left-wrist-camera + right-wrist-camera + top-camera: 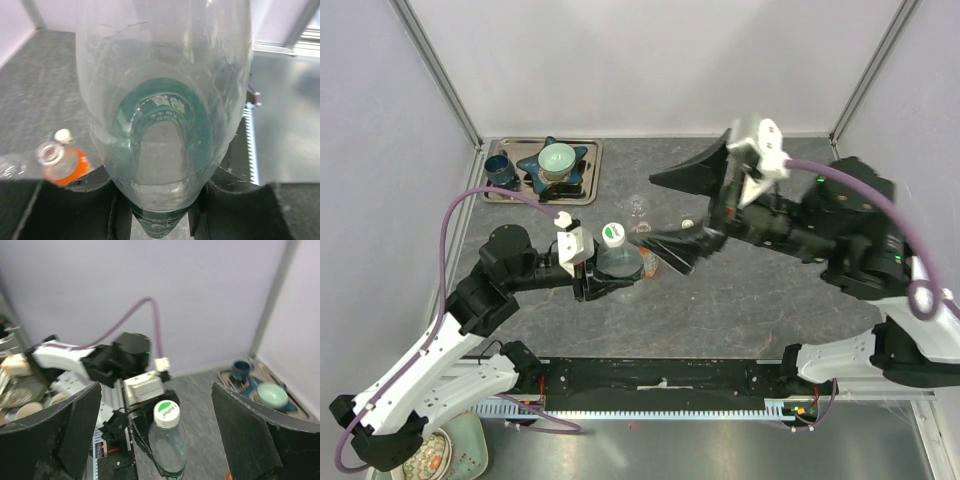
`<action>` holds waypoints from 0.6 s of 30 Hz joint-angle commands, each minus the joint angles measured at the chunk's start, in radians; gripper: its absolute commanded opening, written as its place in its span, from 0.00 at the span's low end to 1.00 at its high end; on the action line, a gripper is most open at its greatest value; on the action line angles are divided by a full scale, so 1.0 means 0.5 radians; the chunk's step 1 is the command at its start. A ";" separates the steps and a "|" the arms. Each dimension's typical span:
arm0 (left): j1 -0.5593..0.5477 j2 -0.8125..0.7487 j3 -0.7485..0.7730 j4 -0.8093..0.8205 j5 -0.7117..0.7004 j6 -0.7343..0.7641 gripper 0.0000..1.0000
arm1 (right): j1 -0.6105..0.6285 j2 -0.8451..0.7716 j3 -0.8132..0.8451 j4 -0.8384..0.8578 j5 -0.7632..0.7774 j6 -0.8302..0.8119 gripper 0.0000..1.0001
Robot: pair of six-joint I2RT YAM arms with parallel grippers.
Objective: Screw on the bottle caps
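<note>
My left gripper (160, 202) is shut on the lower body of the clear greenish bottle (160, 100), holding it upright above the table (740, 300). A white cap with a green mark (166, 413) sits on its neck (612, 235). My right gripper (156, 386) stands wide open above and to the right of that cap, its fingers well clear of it. The orange bottle (62, 162) stands open-necked to the right of the held bottle, with a loose white cap (63, 135) beside it. In the top view it (651, 267) is mostly hidden under my right finger.
A metal tray (582, 150) at the back left holds a dark blue cup (500, 168) and a pale green bowl (557, 158). A small clear bottle (640, 209) lies behind the held one. A black rail (660, 375) runs along the near edge.
</note>
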 commanded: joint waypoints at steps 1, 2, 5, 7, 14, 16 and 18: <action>0.013 0.028 0.035 0.077 0.721 -0.103 0.02 | -0.023 -0.044 -0.004 -0.024 -0.703 -0.290 0.98; 0.013 0.028 0.035 0.071 0.792 -0.109 0.02 | -0.027 -0.069 -0.019 -0.040 -0.777 -0.327 0.98; 0.016 0.040 0.038 0.074 0.967 -0.121 0.02 | -0.051 -0.069 -0.071 -0.061 -0.931 -0.434 0.98; 0.016 0.055 0.047 0.062 1.062 -0.109 0.02 | -0.109 -0.038 -0.069 -0.064 -0.976 -0.444 0.97; 0.016 0.095 0.099 0.022 1.109 -0.039 0.02 | -0.358 0.185 0.033 -0.058 -1.420 -0.284 0.86; 0.016 0.099 0.105 0.016 1.097 -0.020 0.02 | -0.416 0.232 0.051 -0.055 -1.507 -0.238 0.82; 0.016 0.102 0.111 -0.003 1.075 0.004 0.02 | -0.441 0.268 0.051 -0.040 -1.602 -0.189 0.78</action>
